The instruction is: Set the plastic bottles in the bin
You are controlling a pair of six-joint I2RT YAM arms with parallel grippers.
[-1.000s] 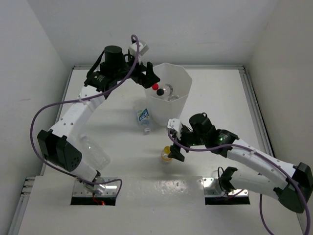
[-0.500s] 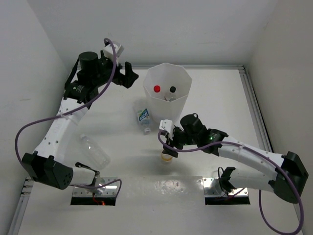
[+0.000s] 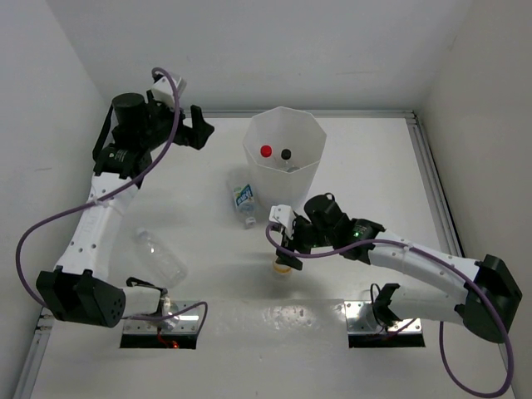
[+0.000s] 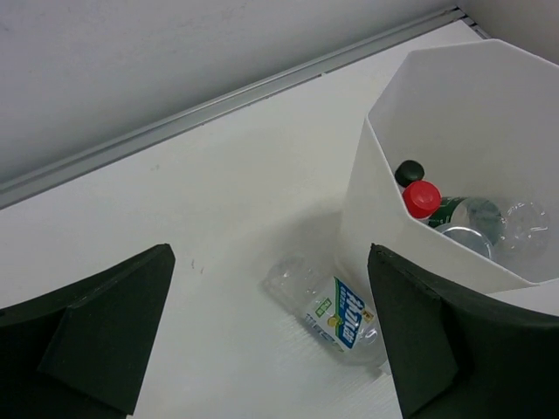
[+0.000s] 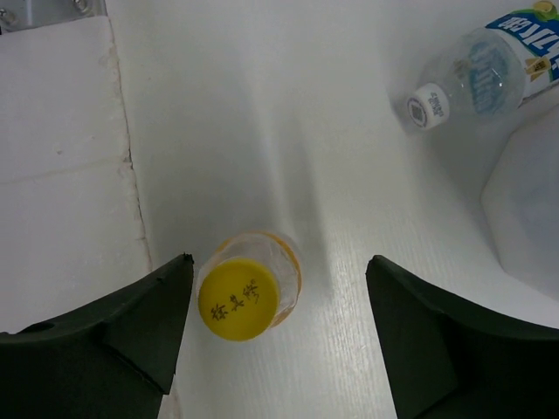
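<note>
The white faceted bin [image 3: 303, 179] stands at the back centre, with a red-capped bottle [image 3: 266, 151] and a black-capped bottle [image 3: 287, 154] inside it. A blue-labelled bottle [image 3: 243, 198] with a white cap lies against the bin's left side. A plain clear bottle [image 3: 162, 256] lies at the front left. A yellow-capped bottle [image 3: 284, 266] stands upright in front of the bin. My right gripper [image 5: 278, 323] hangs open over it, the yellow cap [image 5: 238, 298] close to the left finger and not touched by the right. My left gripper [image 3: 195, 133] is open and empty, left of the bin.
In the left wrist view the blue-labelled bottle [image 4: 336, 314] lies between my fingers' lines of sight, beside the bin wall [image 4: 376, 218]. A raised white ledge [image 5: 61, 131] borders the table near the yellow-capped bottle. Two metal base plates [image 3: 162, 324] sit at the near edge.
My left arm has swung left, away from above the bin, with its jaws open. My right gripper has stayed over the yellow-capped bottle and its jaws have narrowed a little.
</note>
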